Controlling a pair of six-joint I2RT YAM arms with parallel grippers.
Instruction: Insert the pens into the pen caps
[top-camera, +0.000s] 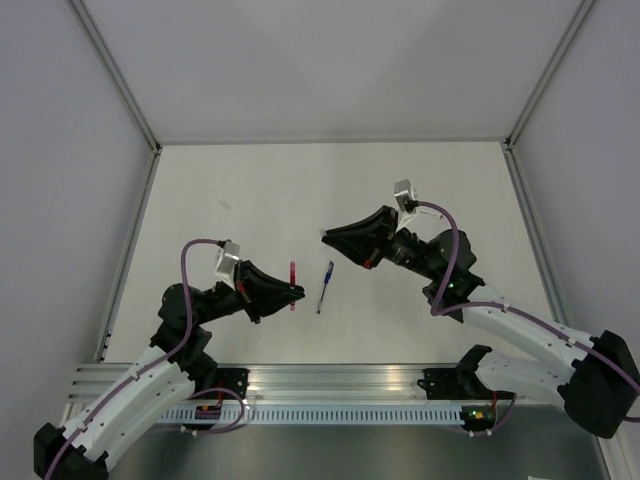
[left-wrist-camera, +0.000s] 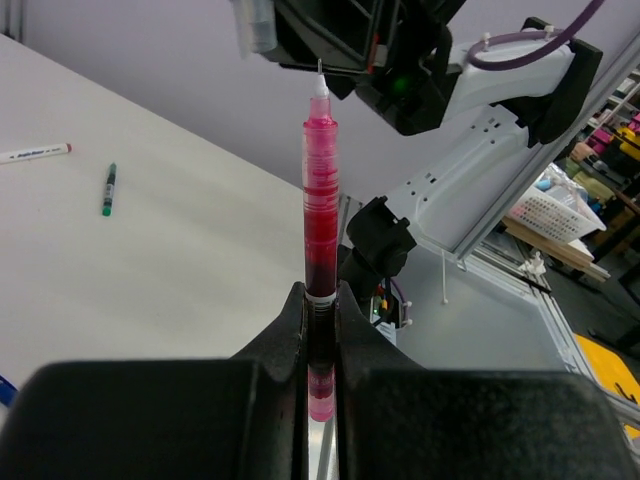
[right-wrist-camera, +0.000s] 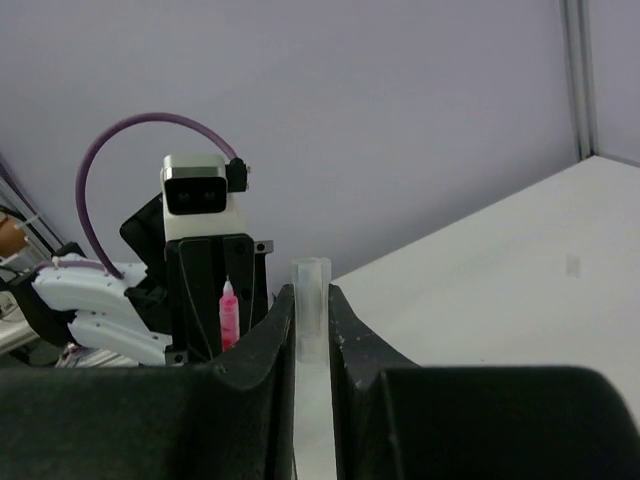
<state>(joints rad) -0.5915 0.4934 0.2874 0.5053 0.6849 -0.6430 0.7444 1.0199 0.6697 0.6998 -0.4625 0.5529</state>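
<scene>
The left gripper (left-wrist-camera: 320, 296) is pressed tight on the lower barrel of the red pen (left-wrist-camera: 320, 200). A short stub of the pen sits behind the fingers and most of its length juts out in front, ending in a fine white tip. The right gripper (right-wrist-camera: 311, 302) pinches a pale, translucent pen cap (right-wrist-camera: 311, 275) between its fingertips, and the cap's far end pokes out just past them. The two tools face each other above the table (top-camera: 200, 190). In the overhead view the right one hangs farther from the near edge and off to the right of the left one, with open air between pen tip and cap. From the left wrist, the pen's long axis points up towards the underside of the right gripper, its tip close below that dark body. From the right wrist, the pen shows side-on, tip up, to the left of the cap and behind it, so the two axes look offset rather than in line. I judge the next move depends on bringing the tip onto the cap's axis and then closing along it. I cannot tell which end of the cap is the open one. A blue pen (top-camera: 325, 287) lies on the table just right of the left gripper. A white pen (left-wrist-camera: 35, 152) and a green pen (left-wrist-camera: 107, 189) lie well apart from both tools.
</scene>
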